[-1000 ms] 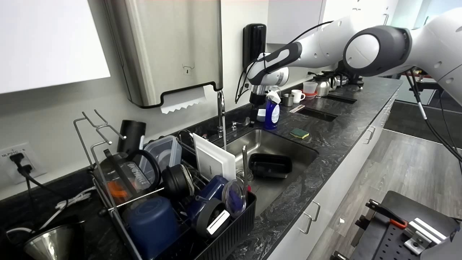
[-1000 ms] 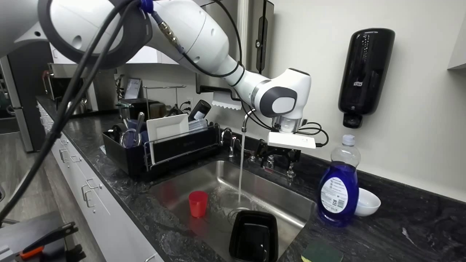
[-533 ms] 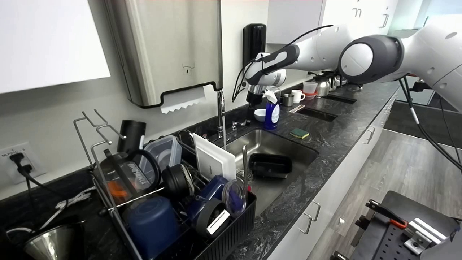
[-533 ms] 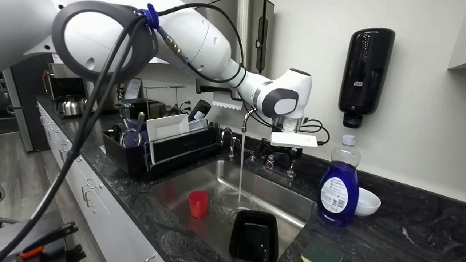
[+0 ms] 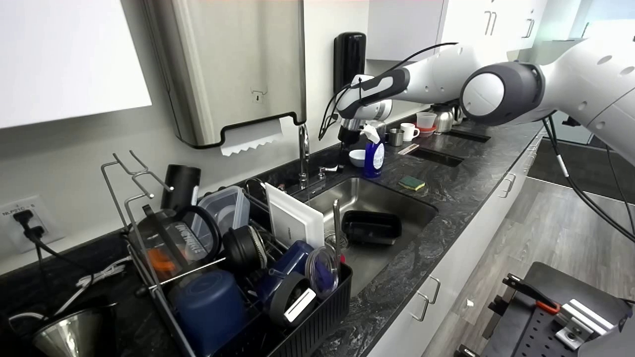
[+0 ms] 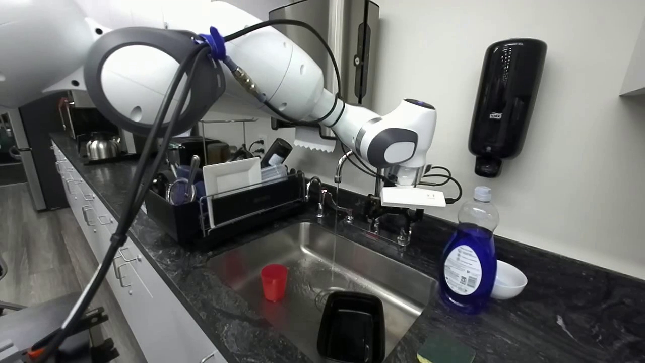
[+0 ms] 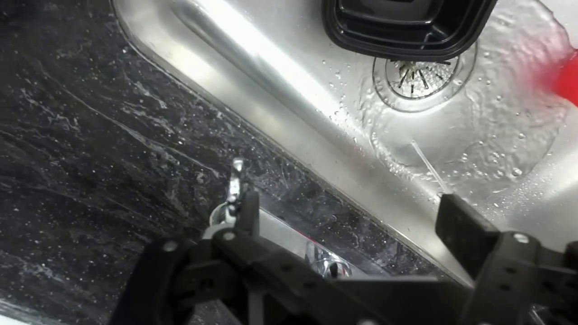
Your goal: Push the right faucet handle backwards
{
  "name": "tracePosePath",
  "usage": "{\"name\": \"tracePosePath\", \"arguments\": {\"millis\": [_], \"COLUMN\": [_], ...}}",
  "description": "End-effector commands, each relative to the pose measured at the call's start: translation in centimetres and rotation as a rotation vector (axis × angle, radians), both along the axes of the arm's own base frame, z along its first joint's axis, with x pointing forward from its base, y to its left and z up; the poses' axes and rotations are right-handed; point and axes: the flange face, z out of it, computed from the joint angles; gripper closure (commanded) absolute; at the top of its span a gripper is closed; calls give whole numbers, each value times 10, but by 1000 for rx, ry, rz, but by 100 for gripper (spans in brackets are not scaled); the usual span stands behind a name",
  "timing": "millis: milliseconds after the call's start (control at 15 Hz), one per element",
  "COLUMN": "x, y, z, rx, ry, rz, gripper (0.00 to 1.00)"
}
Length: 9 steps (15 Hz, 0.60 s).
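Observation:
The right faucet handle (image 7: 234, 187) is a small chrome lever on the faucet base behind the sink. It also shows in both exterior views, at the base's end (image 5: 329, 169) and partly behind the gripper (image 6: 404, 234). My gripper (image 7: 351, 214) is open and points down over the faucet base. In the wrist view its left finger overlaps the lever's base; I cannot tell whether they touch. The right finger is over the sink's edge. The gripper also shows in an exterior view (image 6: 395, 214). The tall chrome spout (image 5: 303, 153) runs a thin stream of water.
The steel sink (image 6: 282, 242) holds a black container (image 6: 351, 327) and a red cup (image 6: 274, 282). A blue soap bottle (image 6: 468, 262) and a white bowl (image 6: 509, 280) stand beside it. A full dish rack (image 6: 171, 217) and a paper towel dispenser (image 5: 238, 64) are close by.
The water stream has become much thinner. The lever has turned a little with the gripper's motion toward the wall. The arm's elbow has come lower, and the gripper stays open.

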Motion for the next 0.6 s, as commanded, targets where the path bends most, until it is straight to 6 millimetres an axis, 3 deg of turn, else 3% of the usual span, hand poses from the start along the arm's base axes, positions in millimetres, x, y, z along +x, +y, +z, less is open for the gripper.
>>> {"name": "tracePosePath", "arguments": {"millis": [0, 533], "x": [5, 10], "y": [-9, -16], "z": [-2, 0], "rx": [-10, -38], "ry": [-16, -41], "rz": [28, 42], "gripper": [0, 0]}}
